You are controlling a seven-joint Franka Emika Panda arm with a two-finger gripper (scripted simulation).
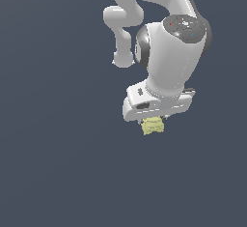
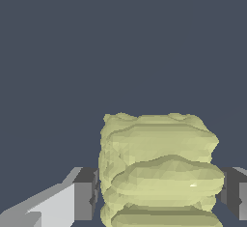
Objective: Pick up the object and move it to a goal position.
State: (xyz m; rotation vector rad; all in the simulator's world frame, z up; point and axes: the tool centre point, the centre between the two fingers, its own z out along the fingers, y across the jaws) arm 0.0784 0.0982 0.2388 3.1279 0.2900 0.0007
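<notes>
The object is a small pale yellow-green lump with wavy ridges, showing just under the white hand of the arm in the exterior view. In the wrist view the object fills the space between my two dark fingertips, which press against its sides. My gripper is shut on the object. In the exterior view the gripper has its fingers mostly hidden behind the hand and the lump.
A plain dark blue-grey surface fills the scene around the arm. The white arm links rise toward the top of the exterior view.
</notes>
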